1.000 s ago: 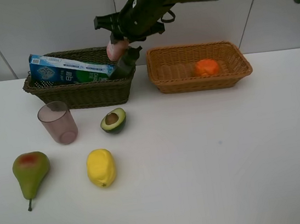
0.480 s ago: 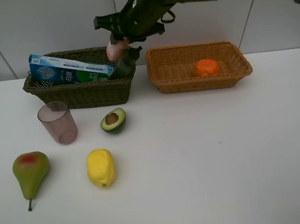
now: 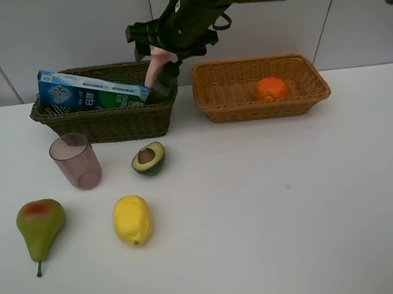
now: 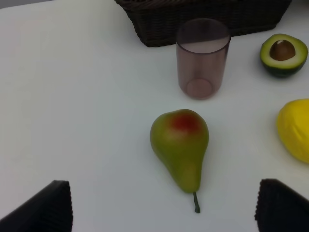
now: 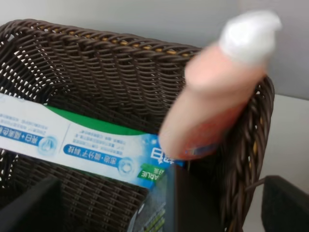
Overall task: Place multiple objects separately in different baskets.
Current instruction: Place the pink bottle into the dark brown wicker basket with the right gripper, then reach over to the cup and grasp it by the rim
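Pink plastic bottle (image 3: 155,65) leans in the dark woven basket (image 3: 107,126), right gripper (image 3: 168,40) spread wide above. A round orange (image 3: 271,88) lies in the tan woven basket (image 3: 264,109) at three o'clock. Roughly half the sorting is undone.

Both baskets are woven wicker. The dark basket (image 3: 106,124) is a matt olive-brown with a rough, open weave, and the light basket (image 3: 264,107) is orange-tan with a tighter weave and a faint sheen. The toothpaste box (image 3: 92,95) is printed cardboard, lightly glossy. The pink bottle (image 5: 207,111) looks like smooth, matt plastic with a white plastic cap. The cup (image 4: 202,60) is smooth, translucent mauve plastic. The pear (image 4: 181,147) and lemon (image 3: 132,219) have even, satin skins like moulded plastic, and the halved avocado (image 4: 283,54) has a smooth cut face with a shiny brown stone. The orange (image 3: 271,88) looks matt. The tabletop (image 3: 285,215) is smooth, matt white.
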Robot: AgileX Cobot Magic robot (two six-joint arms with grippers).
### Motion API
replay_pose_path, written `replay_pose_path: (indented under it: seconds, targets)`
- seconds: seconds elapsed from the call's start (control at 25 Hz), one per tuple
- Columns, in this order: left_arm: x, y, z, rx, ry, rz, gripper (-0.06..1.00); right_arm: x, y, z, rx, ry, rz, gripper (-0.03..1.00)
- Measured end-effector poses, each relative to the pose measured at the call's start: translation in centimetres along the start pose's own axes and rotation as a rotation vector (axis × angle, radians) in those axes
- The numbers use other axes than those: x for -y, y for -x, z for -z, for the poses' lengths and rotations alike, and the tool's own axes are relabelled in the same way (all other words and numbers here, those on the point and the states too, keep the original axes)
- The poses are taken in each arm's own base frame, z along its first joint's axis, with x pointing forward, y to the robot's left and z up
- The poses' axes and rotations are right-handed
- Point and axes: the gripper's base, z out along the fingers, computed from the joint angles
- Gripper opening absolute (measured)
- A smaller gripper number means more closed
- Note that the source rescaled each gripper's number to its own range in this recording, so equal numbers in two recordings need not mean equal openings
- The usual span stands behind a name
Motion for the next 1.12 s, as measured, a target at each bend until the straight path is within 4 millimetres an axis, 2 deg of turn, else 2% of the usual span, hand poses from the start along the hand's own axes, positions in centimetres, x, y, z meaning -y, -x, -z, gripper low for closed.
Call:
replay_pose_path:
  seconds: [0.08, 0.32, 0.68, 0.8, 1.12]
  targets:
    - [0.0, 0.0, 0.0, 0.0, 0.0, 0.0, 1.0, 0.0, 0.0, 0.0, -0.001, 0.0, 0.0, 0.81]
    - [0.0, 0.0, 0.0, 0.0, 0.0, 0.0, 1.0, 0.0, 0.0, 0.0, -0.004, -0.001, 0.0, 0.97]
    - [0.0, 0.0, 0.0, 0.0, 0.0, 0.0, 1.0, 0.2, -0.3, 0.2, -0.045, -0.028, 0.036, 0.99]
    - [0.0, 0.0, 0.0, 0.0, 0.0, 0.0, 1.0, 0.2, 0.2, 1.4, -0.052, -0.043, 0.059, 0.99]
    - [0.0, 0.0, 0.0, 0.0, 0.0, 0.0, 1.0, -0.1, 1.9, 6.6, -0.108, -0.093, 0.102, 1.0]
